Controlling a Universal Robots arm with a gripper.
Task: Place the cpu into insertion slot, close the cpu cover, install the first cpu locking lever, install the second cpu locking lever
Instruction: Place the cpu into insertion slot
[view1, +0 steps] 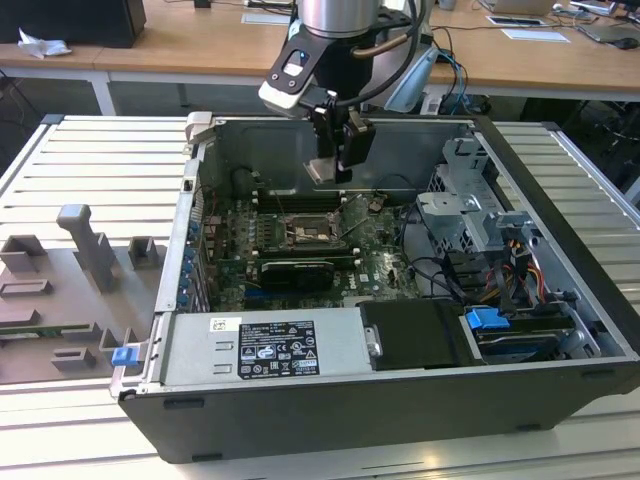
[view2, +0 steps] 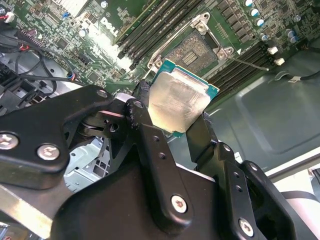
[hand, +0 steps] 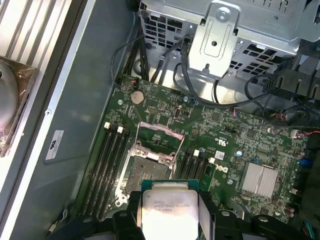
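We see jaws pinching chip (view2: 180, 102) by two edges, up in air over bare socket (view2: 192, 52) on green board (hand: 225, 125). We see cover (hand: 156, 125) flipped open.

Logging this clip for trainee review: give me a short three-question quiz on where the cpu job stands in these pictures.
1. True or false: the cpu already sits in the insertion slot.
2. What is the gripper shut on? A) a locking lever B) the cpu C) a cable
3. Fill in: the cpu cover stands ____ (open or closed).
Key: 1 false; 2 B; 3 open.
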